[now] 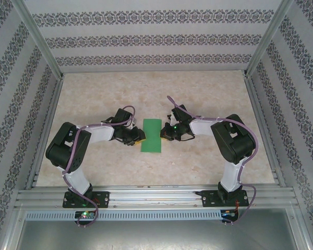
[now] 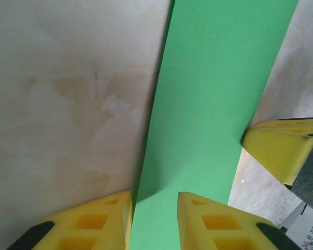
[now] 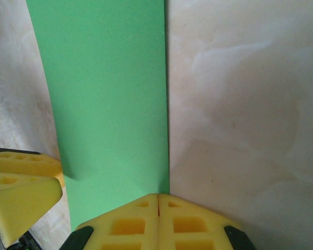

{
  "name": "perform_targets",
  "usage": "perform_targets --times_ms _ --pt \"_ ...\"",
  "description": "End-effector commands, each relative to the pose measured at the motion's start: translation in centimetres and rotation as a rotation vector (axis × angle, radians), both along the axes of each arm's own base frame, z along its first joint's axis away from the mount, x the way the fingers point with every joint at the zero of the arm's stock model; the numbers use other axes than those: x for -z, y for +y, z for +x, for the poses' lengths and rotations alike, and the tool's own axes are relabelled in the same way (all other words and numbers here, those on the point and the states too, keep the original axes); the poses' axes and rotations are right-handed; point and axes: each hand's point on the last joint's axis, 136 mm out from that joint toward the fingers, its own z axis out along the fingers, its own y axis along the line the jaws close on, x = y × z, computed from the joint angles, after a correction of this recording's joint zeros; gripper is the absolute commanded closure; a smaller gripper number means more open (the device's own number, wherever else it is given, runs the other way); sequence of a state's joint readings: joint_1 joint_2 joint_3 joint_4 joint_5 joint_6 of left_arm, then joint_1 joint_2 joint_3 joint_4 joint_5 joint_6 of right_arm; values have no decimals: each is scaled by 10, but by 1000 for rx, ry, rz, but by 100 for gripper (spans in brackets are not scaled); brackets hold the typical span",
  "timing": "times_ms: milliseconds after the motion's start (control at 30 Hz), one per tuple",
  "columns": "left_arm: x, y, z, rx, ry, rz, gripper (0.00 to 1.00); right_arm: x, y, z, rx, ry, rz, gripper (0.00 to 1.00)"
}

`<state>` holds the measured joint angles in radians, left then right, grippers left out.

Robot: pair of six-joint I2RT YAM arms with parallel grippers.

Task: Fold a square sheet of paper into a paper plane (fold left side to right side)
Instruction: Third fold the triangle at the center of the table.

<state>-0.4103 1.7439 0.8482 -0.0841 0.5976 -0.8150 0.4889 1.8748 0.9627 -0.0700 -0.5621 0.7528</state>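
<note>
The square sheet of paper [image 1: 152,135] is bright green and lies flat on the table as a narrow upright rectangle between the two grippers. The paper plane is out of view. My left gripper [image 1: 137,138] is at the sheet's left edge. In the left wrist view its yellow jaws stand apart [image 2: 154,200], one finger beside the edge and the other over the green paper [image 2: 214,94]. My right gripper [image 1: 166,134] is shut, and its joined tips [image 3: 158,197] rest at the paper's [image 3: 109,94] right edge. Whether they pinch the paper I cannot tell.
The table top [image 1: 208,94] is pale and marbled, walled in by patterned panels. An aluminium rail [image 1: 156,195] runs along the near edge at the arm bases. The right gripper's yellow finger [image 2: 279,148] shows across the paper in the left wrist view.
</note>
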Motion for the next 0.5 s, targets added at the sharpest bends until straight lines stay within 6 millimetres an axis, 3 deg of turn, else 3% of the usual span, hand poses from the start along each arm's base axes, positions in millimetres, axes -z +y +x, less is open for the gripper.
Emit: perform_targets --times_ms 0,467 --pt "-3 -8 1 25 -9 -16 70 16 -7 -9 -9 35 -63 100" --pt "-20 -11 12 -3 -55 -45 73 17 -8 -10 -13 33 -65 100"
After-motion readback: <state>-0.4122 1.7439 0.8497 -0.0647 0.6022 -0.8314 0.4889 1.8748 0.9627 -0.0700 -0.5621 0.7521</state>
